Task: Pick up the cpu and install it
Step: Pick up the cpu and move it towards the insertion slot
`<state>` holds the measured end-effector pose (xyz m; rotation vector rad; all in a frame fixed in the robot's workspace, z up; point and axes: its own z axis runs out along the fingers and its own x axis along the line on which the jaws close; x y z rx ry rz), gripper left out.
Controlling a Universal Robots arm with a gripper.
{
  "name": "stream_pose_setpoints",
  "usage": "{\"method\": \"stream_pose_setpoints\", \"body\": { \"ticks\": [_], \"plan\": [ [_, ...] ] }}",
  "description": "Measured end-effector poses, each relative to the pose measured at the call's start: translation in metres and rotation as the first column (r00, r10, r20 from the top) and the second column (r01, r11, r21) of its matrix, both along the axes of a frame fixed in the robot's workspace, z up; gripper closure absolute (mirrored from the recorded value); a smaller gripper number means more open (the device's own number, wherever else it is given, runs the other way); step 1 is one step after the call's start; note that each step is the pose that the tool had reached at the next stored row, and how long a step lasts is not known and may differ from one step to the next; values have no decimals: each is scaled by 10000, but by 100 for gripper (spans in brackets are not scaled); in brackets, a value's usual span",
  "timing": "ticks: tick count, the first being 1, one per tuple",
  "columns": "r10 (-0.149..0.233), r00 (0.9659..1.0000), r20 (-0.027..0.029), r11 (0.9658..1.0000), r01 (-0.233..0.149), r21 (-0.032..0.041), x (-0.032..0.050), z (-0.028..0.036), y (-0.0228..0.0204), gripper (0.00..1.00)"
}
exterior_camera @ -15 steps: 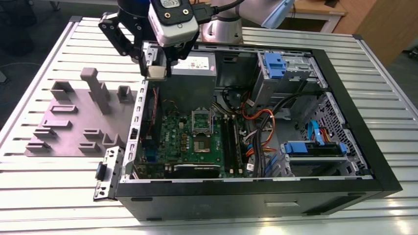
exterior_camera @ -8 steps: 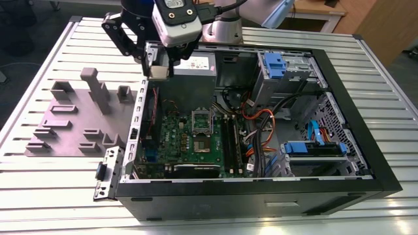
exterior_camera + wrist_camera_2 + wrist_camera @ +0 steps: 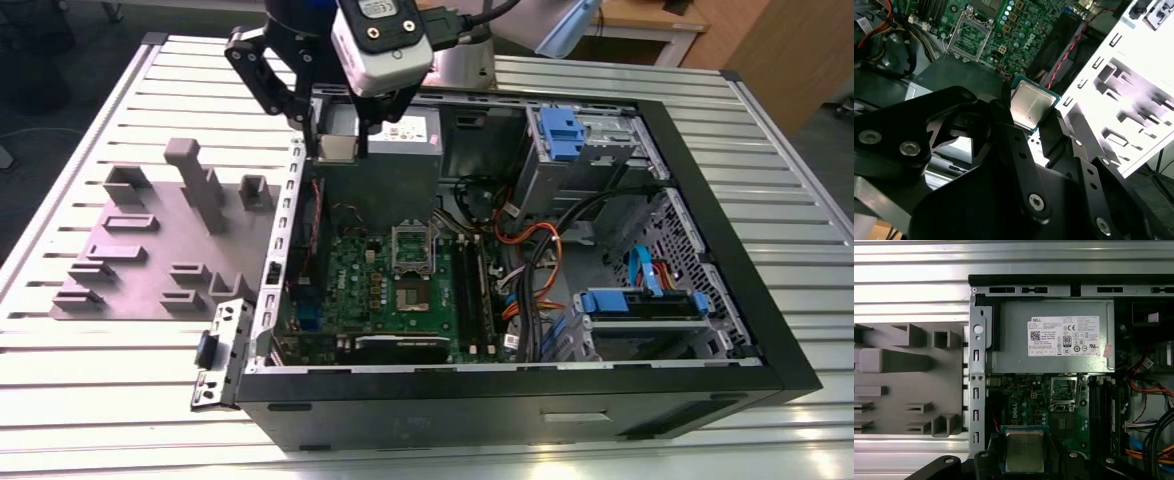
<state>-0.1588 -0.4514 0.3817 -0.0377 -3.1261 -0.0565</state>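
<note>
The gripper [image 3: 1025,462] is clamped on the cpu [image 3: 1031,105], which lies flat between the jaws, pinched by two opposite edges. It looks light, stiff and slick-topped, probably fragile underneath (so the edges seem the right hold). Beyond the jaws, the grey box [image 3: 1014,340] carries a white label [image 3: 1064,336] with small print.

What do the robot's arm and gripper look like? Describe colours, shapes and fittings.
The gripper is matt black, built of flat jointed links with round silver screw heads. A pale grey boxy camera with a black cable rides by the silvery-grey tubular arm.
</note>
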Motion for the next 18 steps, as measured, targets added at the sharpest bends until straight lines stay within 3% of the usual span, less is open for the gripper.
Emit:
{"method": "stream_pose_setpoints", "body": {
  "ticks": [18],
  "plan": [
    [2,10000,-1,10000,-2,0,142,0,0,53]
  ]
}}
